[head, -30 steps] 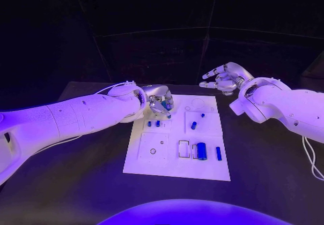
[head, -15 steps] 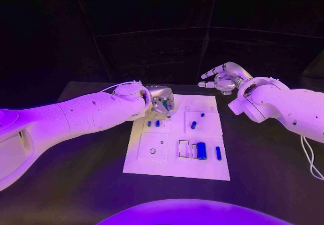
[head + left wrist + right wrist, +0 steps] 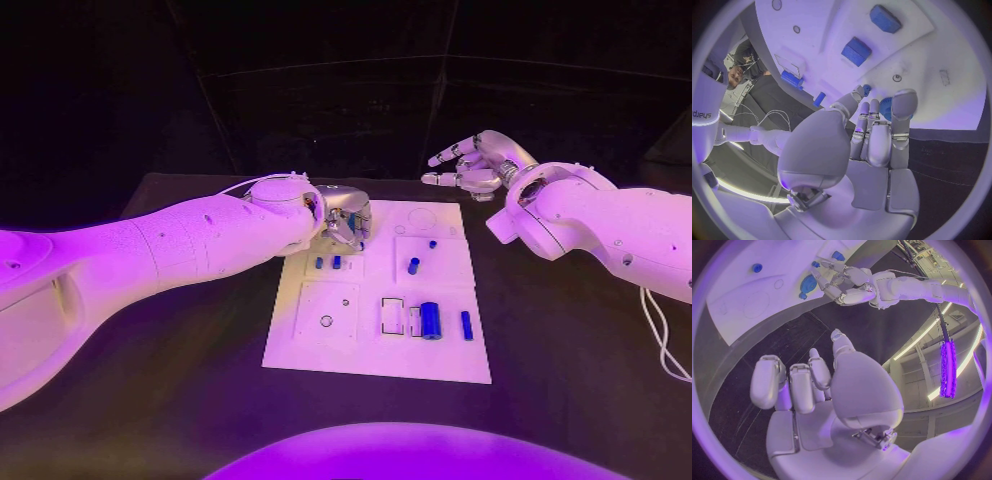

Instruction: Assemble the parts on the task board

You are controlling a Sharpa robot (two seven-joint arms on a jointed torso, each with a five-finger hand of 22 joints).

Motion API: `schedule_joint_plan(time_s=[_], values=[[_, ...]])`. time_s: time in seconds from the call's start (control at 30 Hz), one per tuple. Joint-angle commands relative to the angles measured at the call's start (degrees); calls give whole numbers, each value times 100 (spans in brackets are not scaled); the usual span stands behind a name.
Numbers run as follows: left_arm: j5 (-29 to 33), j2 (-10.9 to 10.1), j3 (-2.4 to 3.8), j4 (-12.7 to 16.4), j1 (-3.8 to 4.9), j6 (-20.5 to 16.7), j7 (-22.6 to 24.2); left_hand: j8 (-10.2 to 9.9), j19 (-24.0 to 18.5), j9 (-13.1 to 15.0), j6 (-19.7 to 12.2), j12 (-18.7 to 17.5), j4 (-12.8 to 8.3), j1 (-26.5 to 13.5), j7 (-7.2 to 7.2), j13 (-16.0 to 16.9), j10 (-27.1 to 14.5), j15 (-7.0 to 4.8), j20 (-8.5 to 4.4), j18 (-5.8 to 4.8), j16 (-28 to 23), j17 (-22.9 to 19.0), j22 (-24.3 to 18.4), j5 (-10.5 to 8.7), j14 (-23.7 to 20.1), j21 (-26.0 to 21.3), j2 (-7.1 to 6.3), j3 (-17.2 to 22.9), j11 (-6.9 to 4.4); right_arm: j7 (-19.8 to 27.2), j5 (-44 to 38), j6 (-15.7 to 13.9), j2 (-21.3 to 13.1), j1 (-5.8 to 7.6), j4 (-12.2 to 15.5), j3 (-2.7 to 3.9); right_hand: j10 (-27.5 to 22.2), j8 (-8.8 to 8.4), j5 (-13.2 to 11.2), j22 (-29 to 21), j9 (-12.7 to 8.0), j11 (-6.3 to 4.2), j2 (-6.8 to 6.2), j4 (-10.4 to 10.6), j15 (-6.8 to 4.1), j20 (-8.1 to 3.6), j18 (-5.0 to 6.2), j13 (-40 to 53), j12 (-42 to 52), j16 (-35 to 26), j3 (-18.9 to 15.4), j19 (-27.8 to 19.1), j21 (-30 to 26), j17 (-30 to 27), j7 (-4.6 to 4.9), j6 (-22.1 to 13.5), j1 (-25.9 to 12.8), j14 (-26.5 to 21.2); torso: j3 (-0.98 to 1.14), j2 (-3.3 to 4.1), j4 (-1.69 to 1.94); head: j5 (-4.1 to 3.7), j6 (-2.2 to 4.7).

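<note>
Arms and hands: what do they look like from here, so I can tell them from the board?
Both arms have smooth white rounded shells. The left arm has a thin pale cable looping at its wrist; another trails beside the right arm. The left hand and right hand are silver metal with segmented fingers and paler fingertip pads.

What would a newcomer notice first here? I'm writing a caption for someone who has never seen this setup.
First, the white task board in the middle of the black table, dotted with small blue parts, the largest a blue cylinder near its right side. Next, the left hand, fingers curled down over the board's far left corner, where the left wrist view shows a round blue part at its fingertips. The right hand hovers beyond the far right corner, holding nothing.
</note>
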Motion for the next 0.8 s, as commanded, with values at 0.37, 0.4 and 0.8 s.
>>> schedule_joint_plan(time_s=[0.37, 0.4, 0.8], values=[[-107, 118, 3, -129, -27, 274, -80, -41, 55, -59, 134, -83, -41, 52, 2, -26, 161, -43, -23, -59, 40, -34, 104, -7, 123, 121, 146, 165, -16, 49, 9, 33, 24, 10, -1, 3, -11, 36, 18, -6, -9, -19, 63, 4, -42, -31, 109, -6, -10, -16, -28, 5, -19, -3, -34, 17, -6, 290, 1, -2, -3, 2, -19], [-108, 124, 3, -137, -30, 282, -81, -43, 55, -62, 139, -90, -45, 56, 1, -27, 165, -44, -24, -60, 39, -37, 110, -8, 123, 126, 152, 176, -17, 48, 9, 33, 25, 10, -1, 3, -11, 36, 18, -6, -9, -19, 63, 4, -42, -31, 109, -6, -10, -16, -28, 5, -19, -3, -34, 17, -6, 290, 1, -1, -1, -2, -22], [-151, 194, 3, -239, -50, 430, -121, -47, 57, -78, 170, -116, -56, 61, 1, -29, 202, -47, -28, -65, 47, -36, 139, -11, 125, 151, 177, 223, -21, 49, 9, 32, 30, 11, 0, 3, -10, 38, 24, -1, -9, -19, 75, 3, -43, -31, 108, -5, -6, -17, -28, 9, -18, -2, -34, 16, -1, 290, 4, -1, -4, -7, -37]])
